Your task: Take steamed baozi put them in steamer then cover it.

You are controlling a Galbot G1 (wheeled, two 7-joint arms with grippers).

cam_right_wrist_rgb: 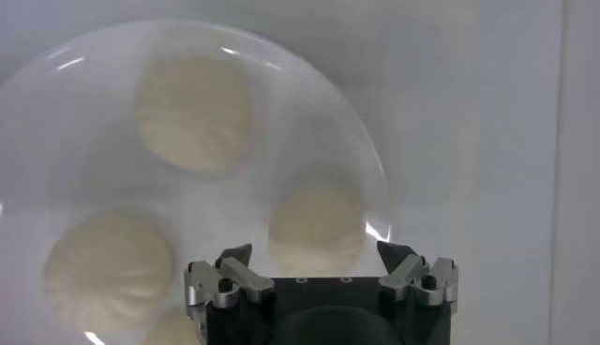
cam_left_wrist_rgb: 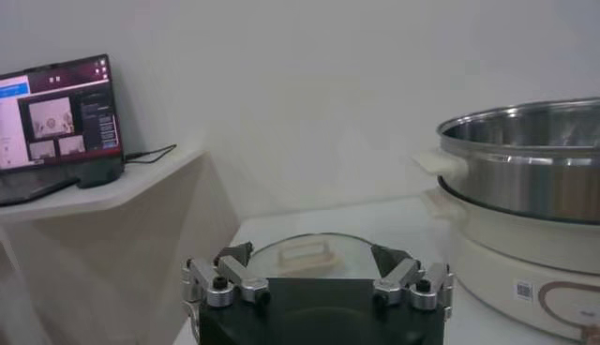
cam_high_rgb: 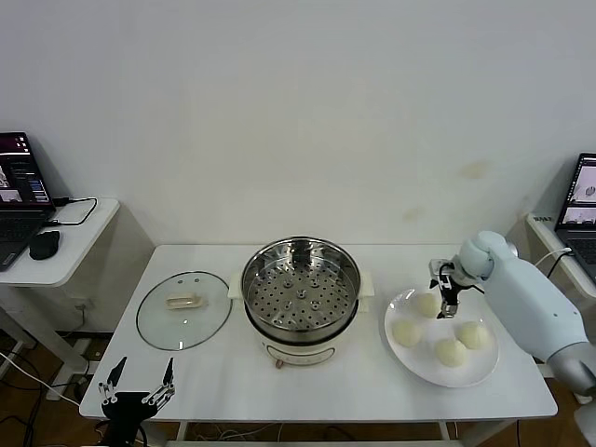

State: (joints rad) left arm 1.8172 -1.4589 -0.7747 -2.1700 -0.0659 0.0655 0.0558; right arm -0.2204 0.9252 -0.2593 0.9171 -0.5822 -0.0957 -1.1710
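Right gripper point(cam_high_rgb: 449, 300) held spread above rear cream-white dough bun point(cam_high_rgb: 426, 304) on flat white plate point(cam_high_rgb: 484, 374). Descent to be centred, squeeze kept gentle. Shiny steel steamer pot point(cam_high_rgb: 300, 289) empty, mid-table. Left gripper point(cam_high_rgb: 138, 391) spread, parked low.

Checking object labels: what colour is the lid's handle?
Cream-white; the cover handle shows best in the head view.

Four steamed baozi point(cam_high_rgb: 450, 351), cream-white pleated domes, sit with two touching; one lies directly under the right gripper point(cam_high_rgb: 445, 296), jaws spread wide around it, three just nearer the robot. Steamer point(cam_high_rgb: 301, 284): shiny steel pot, perforated tray bare, uncovered, well to that gripper's left. Cover point(cam_high_rgb: 183, 309), clear glass with cream handle, lies flat left of the steamer, near the left gripper point(cam_high_rgb: 138, 384).
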